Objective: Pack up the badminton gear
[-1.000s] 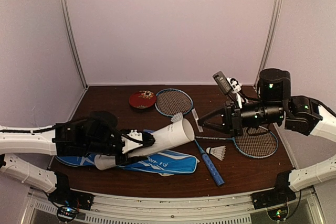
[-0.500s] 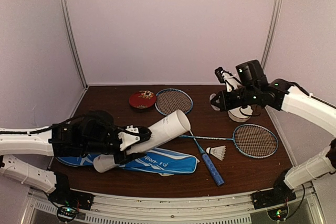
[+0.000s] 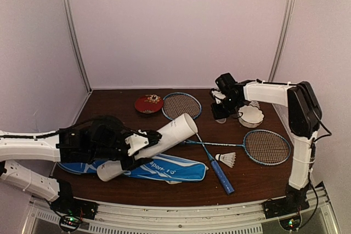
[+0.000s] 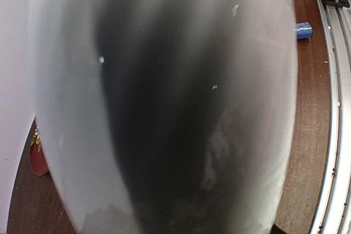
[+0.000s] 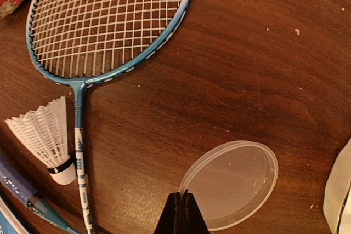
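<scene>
My left gripper [image 3: 140, 143] is shut on the long white tube [image 3: 164, 141], which tilts up to the right over the blue racket bag [image 3: 164, 169]. The tube [image 4: 164, 102] fills the left wrist view and hides the fingers. One racket [image 3: 182, 106] lies at the back, its blue handle in front, the other racket [image 3: 267, 146] at the right. A shuttlecock [image 3: 226, 159] lies beside that handle; another shuttlecock [image 5: 46, 138] rests against a racket shaft. My right gripper [image 5: 181, 194] is shut on the rim of a clear round lid [image 5: 230, 182] just above the table.
A small red dish [image 3: 148, 103] sits at the back left. The white scalloped bowl [image 3: 251, 116] stands just right of my right gripper [image 3: 220, 112]. Walls with metal posts close off the back and both sides.
My right arm has swung from the table's middle to the back, next to the bowl, taking the lid along and turning downward. The left gripper and tube have barely shifted.
</scene>
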You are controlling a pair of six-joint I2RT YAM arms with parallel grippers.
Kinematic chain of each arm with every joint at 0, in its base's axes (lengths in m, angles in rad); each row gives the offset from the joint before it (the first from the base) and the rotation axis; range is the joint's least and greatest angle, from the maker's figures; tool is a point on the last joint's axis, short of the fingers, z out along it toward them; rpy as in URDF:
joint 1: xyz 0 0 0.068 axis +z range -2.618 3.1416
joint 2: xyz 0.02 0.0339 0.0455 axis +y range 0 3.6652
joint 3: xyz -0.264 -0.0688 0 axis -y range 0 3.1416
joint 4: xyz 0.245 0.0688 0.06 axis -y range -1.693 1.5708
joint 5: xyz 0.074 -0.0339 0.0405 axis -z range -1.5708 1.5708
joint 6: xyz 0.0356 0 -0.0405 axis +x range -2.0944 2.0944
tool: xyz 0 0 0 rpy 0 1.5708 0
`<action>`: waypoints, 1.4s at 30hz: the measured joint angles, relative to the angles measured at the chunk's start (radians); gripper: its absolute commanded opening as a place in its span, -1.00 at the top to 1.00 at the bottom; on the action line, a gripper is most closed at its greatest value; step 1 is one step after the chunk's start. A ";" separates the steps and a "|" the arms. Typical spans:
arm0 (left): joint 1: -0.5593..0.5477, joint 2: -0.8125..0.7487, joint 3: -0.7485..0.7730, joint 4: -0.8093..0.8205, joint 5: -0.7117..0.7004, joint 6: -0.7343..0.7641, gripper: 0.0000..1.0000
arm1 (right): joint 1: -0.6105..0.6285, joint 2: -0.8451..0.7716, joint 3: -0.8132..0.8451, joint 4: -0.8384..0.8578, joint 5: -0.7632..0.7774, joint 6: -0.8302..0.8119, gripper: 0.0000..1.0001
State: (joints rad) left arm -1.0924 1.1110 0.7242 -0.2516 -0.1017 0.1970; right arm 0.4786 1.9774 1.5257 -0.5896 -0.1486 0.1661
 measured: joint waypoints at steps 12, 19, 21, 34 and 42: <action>0.008 0.036 0.001 0.017 0.005 0.001 0.19 | -0.043 0.114 0.049 -0.060 -0.027 -0.034 -0.09; 0.015 0.041 0.002 0.018 0.019 0.001 0.19 | -0.174 -0.063 -0.029 0.039 -0.211 0.001 -0.55; 0.018 0.043 0.004 0.019 0.024 0.001 0.19 | -0.257 -0.113 -0.012 0.092 -0.259 0.024 -0.72; 0.038 0.083 0.024 0.019 0.057 0.003 0.19 | -0.546 0.034 0.170 0.112 -0.309 0.102 -0.71; 0.040 0.140 0.043 0.023 0.076 0.012 0.19 | -0.592 0.142 0.213 0.070 -0.311 0.099 -0.69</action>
State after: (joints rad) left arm -1.0523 1.2507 0.7677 -0.2287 -0.0254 0.2089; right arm -0.1135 2.1197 1.7390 -0.5194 -0.4595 0.2653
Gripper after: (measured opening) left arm 0.608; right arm 0.865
